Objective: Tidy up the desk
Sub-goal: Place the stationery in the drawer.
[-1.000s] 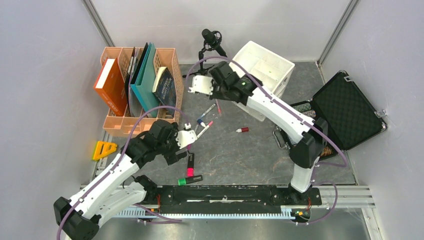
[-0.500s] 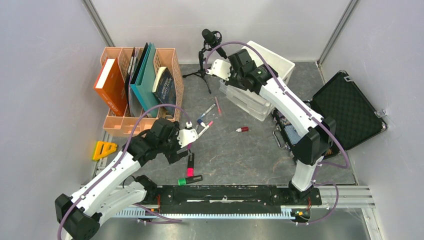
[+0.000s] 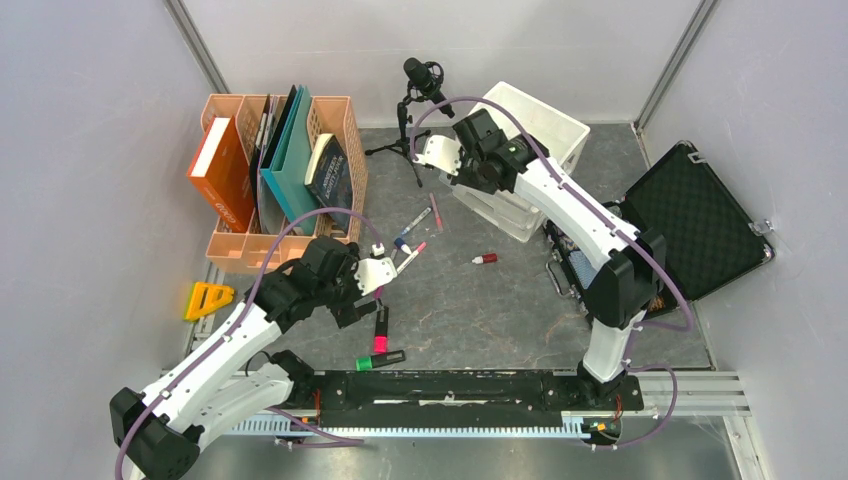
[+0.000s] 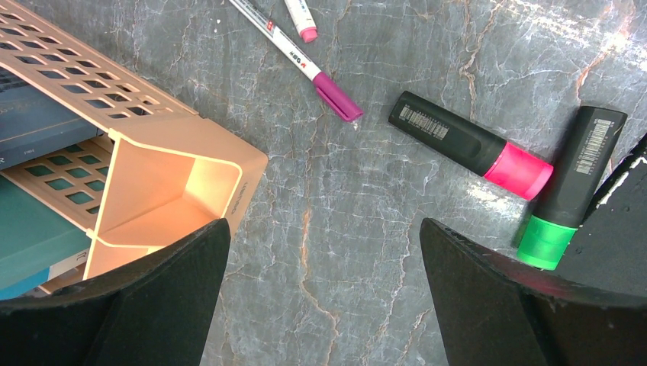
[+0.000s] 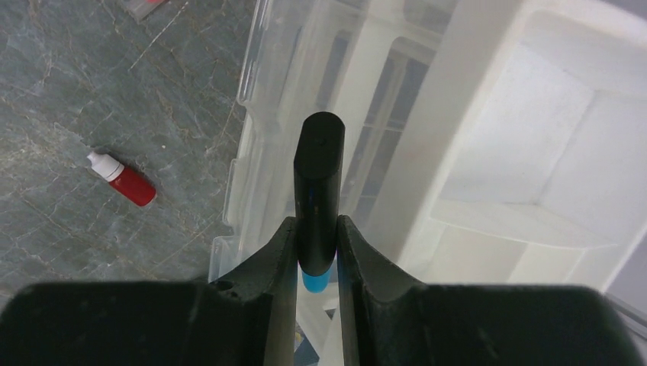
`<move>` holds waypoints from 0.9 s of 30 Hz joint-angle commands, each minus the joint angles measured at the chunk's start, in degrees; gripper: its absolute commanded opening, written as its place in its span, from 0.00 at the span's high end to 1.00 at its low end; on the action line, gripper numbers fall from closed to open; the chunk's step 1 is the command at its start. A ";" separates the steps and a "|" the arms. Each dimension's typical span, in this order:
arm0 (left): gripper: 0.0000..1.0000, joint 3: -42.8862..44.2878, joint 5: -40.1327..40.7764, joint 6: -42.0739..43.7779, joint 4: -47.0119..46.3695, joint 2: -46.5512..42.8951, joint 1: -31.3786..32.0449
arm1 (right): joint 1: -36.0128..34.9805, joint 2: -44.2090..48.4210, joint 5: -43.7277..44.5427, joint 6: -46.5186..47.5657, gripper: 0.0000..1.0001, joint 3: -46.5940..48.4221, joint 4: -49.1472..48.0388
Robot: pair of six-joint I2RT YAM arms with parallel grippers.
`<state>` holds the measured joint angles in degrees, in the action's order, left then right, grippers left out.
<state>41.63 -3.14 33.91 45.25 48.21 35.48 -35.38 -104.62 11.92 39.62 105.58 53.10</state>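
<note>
The right gripper (image 5: 317, 232) has shifted a little and is at the edge of the white bin (image 5: 526, 145) at the back of the desk (image 3: 480, 310). Its jaws are clamped on a black marker (image 5: 319, 175). The left gripper (image 4: 317, 236) has stayed put, jaws spread wide over the desk by the rack's corner, with a pink highlighter (image 4: 469, 145) and a green highlighter (image 4: 576, 191) close by.

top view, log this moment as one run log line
left gripper: open, above desk, near pink highlighter | right gripper: shut on black marker, at edge of white bin | marker: not released
</note>
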 commanded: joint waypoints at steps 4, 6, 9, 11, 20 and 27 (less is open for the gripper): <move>0.00 1.27 -0.66 -1.42 -1.71 -1.12 0.11 | 0.67 -0.71 0.18 -1.38 0.63 -0.13 0.17; 0.00 1.09 -0.51 -1.32 -1.66 -1.46 0.11 | 0.80 -0.27 0.19 -1.47 0.53 0.24 -0.29; 0.00 0.94 -0.39 -1.19 -1.66 -1.58 0.11 | 0.78 0.67 0.37 -1.53 0.45 0.50 -1.29; 0.00 0.96 -0.39 -1.17 -1.64 -1.54 0.11 | 0.75 1.46 0.44 -1.56 0.43 0.59 -1.90; 0.00 0.57 -0.21 -1.36 -1.88 -1.54 0.11 | 0.71 9.38 -10.96 0.43 0.43 -2.32 -6.90; 0.00 -2.20 -5.52 2.21 -1.89 -0.30 0.11 | -1.16 15.34 -24.67 1.60 0.38 -10.35 -10.82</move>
<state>41.34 -3.90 34.00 44.88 47.42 35.48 -35.16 -92.51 -2.70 40.27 99.46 46.57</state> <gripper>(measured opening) 0.996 0.615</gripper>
